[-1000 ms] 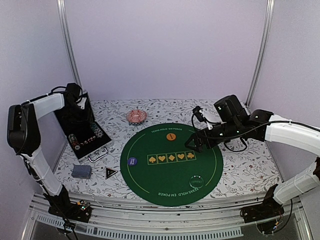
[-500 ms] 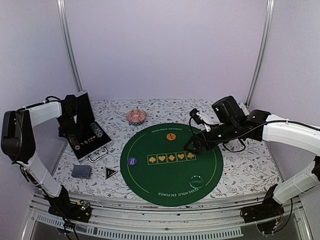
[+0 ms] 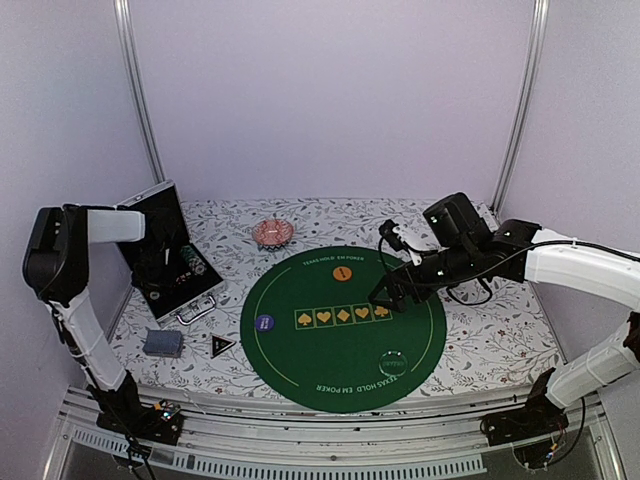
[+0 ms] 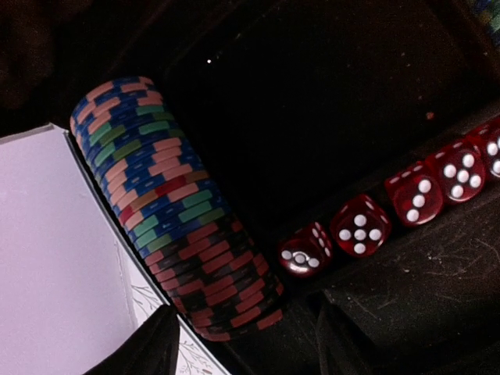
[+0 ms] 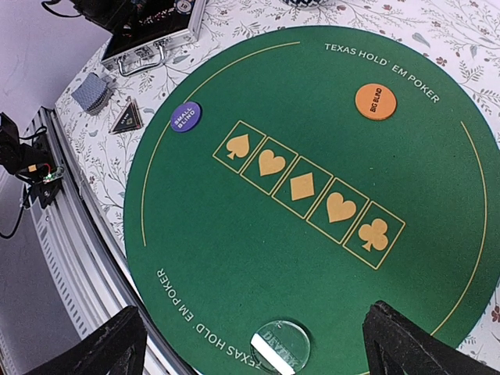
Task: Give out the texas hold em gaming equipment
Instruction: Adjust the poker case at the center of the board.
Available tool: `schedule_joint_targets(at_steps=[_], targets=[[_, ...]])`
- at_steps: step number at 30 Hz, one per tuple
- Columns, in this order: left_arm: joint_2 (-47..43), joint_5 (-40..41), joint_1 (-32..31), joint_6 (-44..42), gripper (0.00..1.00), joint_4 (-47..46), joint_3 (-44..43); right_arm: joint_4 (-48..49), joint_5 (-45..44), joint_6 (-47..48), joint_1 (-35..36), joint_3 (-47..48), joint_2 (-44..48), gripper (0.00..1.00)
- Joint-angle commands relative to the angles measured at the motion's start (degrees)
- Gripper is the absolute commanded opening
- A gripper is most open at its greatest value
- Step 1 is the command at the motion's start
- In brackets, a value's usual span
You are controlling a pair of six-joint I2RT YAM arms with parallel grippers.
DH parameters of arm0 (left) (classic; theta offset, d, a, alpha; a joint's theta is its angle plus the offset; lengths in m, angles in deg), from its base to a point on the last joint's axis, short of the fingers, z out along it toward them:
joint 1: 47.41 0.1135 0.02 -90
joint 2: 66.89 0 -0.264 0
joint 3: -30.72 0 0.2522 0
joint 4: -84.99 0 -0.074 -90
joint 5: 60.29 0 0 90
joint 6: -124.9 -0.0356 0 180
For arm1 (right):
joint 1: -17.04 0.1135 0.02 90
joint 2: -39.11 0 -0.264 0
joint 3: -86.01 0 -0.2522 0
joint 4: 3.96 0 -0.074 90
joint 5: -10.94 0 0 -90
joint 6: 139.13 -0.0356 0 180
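An open black case [image 3: 200, 292] at the left holds a row of striped poker chips [image 4: 172, 207], blue and green at one end, dark and red at the other, beside several red dice [image 4: 359, 228]. My left gripper [image 4: 250, 344] is open low in the case, its fingers [image 4: 144, 348] either side of the row's dark end, not pressing it. My right gripper [image 5: 258, 351] hangs open and empty above the green mat [image 3: 340, 345]. On the mat lie an orange button [image 5: 375, 101], a purple button [image 5: 186, 117] and a clear dealer disc [image 5: 281, 344]. A card deck [image 3: 163, 343] lies off the mat.
A pink patterned dish [image 3: 272, 233] stands behind the mat. A small black triangle [image 3: 221, 345] lies beside the deck. The case lid [image 3: 150, 215] stands upright against the left arm. Metal rails [image 3: 330, 425] run along the near table edge.
My left arm has swung and its gripper has gone down into the case by the chips. My right gripper has stayed in place over the mat.
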Motion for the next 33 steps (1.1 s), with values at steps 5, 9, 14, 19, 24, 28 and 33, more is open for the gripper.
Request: schedule_joint_targets(at_steps=[5, 9, 14, 19, 24, 28, 33], targets=[[2.89, 6.83, -0.93, 0.80, 0.62, -0.02, 0.24, -1.15, -0.02, -0.65, -0.36, 1.22, 0.93, 0.99], [4.29, 9.02, -1.01, 0.73, 0.63, -0.16, -0.83, -1.27, 0.67, -0.73, -0.43, 1.67, 0.26, 0.99], [6.09, 12.51, -1.02, 0.89, 0.64, 0.49, -2.32, -1.61, 1.00, -0.76, -0.37, 1.75, 0.01, 0.99], [5.92, 10.50, -0.97, 0.99, 0.65, 0.39, -2.99, -1.84, 1.31, -0.66, -0.44, 2.02, -0.41, 0.99], [0.98, 2.20, 0.06, -0.06, 0.65, -1.85, -2.52, -2.11, 1.53, -0.64, -0.43, 2.38, -0.81, 0.99], [-3.22, -3.04, 1.72, -0.07, 0.65, -3.38, -1.11, -2.23, 1.75, -0.58, -0.39, 2.50, -1.07, 0.99], [-8.69, -6.89, 3.70, 1.37, 0.64, -4.33, 0.91, -2.64, 2.15, -0.65, -0.38, 2.70, -1.41, 0.99]])
